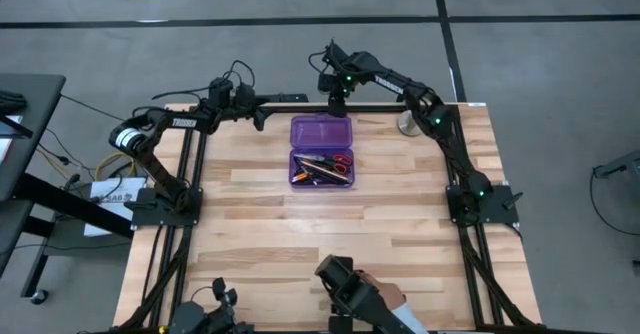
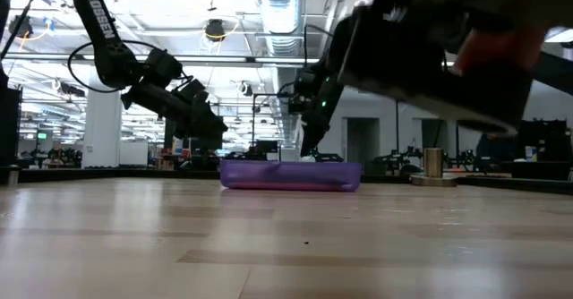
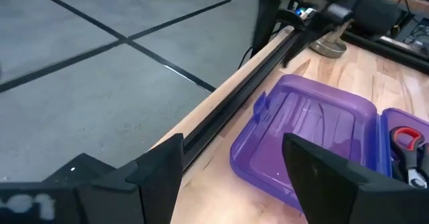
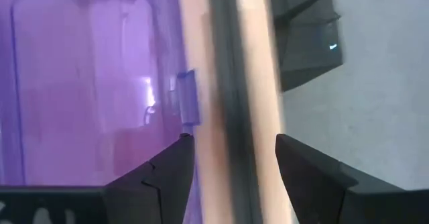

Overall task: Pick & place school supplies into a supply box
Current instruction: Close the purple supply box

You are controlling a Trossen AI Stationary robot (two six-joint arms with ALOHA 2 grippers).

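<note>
Purple box point(image 1: 321, 152) lies open mid-table, w/ pens, pencils, scissors point(image 1: 339, 161) in near half; lid point(image 3: 301, 133) empty at far edge. Right gripper point(image 1: 337, 98) over lid, fingers apart; left gripper point(image 1: 258, 117) beside it, fingers apart, holding nothing.

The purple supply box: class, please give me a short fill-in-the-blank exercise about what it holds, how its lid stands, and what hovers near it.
1. The supply box lies with its lid ____.
2. The scissors rest ____ the box.
3. The right gripper hangs over the box's ____.
4. The silver metal disc sits ____ the box.

Missing words: open; inside; lid; outside
</note>
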